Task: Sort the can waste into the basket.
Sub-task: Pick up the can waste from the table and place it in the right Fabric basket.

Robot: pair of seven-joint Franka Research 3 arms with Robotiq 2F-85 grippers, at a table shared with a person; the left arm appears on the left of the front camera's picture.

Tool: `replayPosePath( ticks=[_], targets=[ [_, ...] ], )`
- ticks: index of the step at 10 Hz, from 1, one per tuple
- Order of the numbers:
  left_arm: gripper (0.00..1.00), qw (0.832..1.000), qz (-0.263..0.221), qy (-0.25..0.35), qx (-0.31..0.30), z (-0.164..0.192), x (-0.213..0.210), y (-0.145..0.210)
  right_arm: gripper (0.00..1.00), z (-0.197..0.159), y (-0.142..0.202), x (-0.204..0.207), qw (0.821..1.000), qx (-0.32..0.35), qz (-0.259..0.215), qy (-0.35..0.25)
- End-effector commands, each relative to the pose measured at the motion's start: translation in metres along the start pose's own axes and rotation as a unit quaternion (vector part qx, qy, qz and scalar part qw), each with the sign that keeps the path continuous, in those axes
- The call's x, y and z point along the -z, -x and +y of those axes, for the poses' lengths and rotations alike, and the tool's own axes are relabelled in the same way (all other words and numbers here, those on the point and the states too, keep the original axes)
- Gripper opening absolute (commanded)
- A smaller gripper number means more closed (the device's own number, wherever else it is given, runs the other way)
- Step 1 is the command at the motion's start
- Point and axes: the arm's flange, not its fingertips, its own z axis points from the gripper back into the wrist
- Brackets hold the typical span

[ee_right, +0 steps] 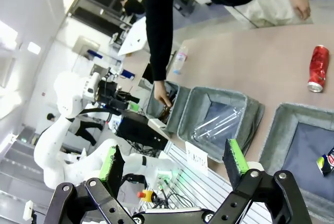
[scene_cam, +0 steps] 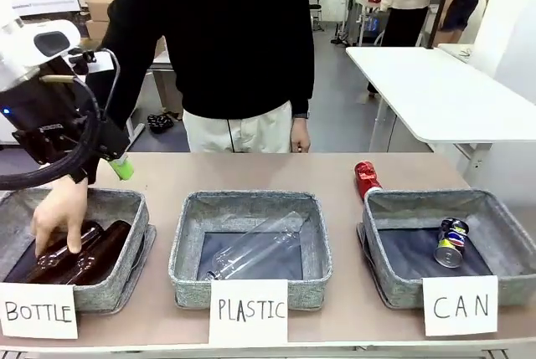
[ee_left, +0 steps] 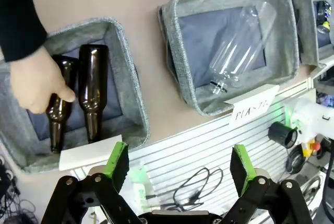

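Red metal caught the eye: the crushed can (scene_cam: 366,178) lay on the desk (scene_cam: 251,171) just beyond the far left corner of the grey "CAN" basket (scene_cam: 398,290), while the printed can (scene_cam: 452,242), blue, yellow and silver, lay inside it on the dark floor. The left pincer (ee_left: 180,164) hung spread and empty near the bottle bin (ee_left: 130,104), where a person's hand (ee_left: 36,85) rested on brown bottles (ee_left: 93,93). The right pincer (ee_right: 175,164) was spread too, holding nothing.
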Motion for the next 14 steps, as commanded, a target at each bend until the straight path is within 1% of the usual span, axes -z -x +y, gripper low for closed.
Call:
replayPosePath(
  ticks=[1,2,3,4,5,6,7,9,10,11,12,14],
  targets=[
    [1.00,1.000,-0.003,0.007,0.006,0.004,0.001,-0.001,1.00,0.010,-0.008,0.028,0.984,-0.088,0.042,0.146],
    [1.00,1.000,-0.003,0.007,0.006,0.004,0.001,-0.001,1.00,0.012,-0.027,0.069,0.951,-0.180,0.117,0.221],
    [1.00,1.000,-0.003,0.007,0.006,0.004,0.001,-0.001,1.00,0.005,-0.037,0.103,0.917,-0.213,0.170,0.291],
    [1.00,1.000,-0.003,0.007,0.006,0.004,0.001,-0.001,1.00,-0.002,-0.039,0.132,0.883,-0.238,0.225,0.337],
    [1.00,1.000,-0.003,0.007,0.006,0.004,0.001,-0.001,1.00,-0.010,-0.035,0.155,0.872,-0.242,0.259,0.337],
    [1.00,1.000,-0.003,0.007,0.006,0.004,0.001,-0.001,1.00,-0.016,-0.029,0.160,0.852,-0.262,0.256,0.373],
    [1.00,1.000,-0.003,0.007,0.006,0.004,0.001,-0.001,1.00,0.011,-0.024,0.150,0.922,-0.211,0.191,0.263],
    [1.00,1.000,-0.003,0.007,0.006,0.004,0.001,-0.001,1.00,0.011,-0.024,0.150,0.922,-0.211,0.191,0.263],
    [1.00,1.000,-0.003,0.007,0.006,0.004,0.001,-0.001,1.00,0.000,-0.027,0.168,0.898,-0.239,0.224,0.295],
    [1.00,1.000,-0.003,0.007,0.006,0.004,0.001,-0.001,1.00,-0.024,-0.040,0.189,0.912,-0.182,0.194,0.311],
    [1.00,1.000,-0.003,0.007,0.006,0.004,0.001,-0.001,1.00,0.004,-0.028,0.155,0.911,-0.227,0.209,0.273],
    [1.00,1.000,-0.003,0.007,0.006,0.004,0.001,-0.001,1.00,0.004,-0.028,0.155,0.911,-0.227,0.209,0.273]
  ],
)
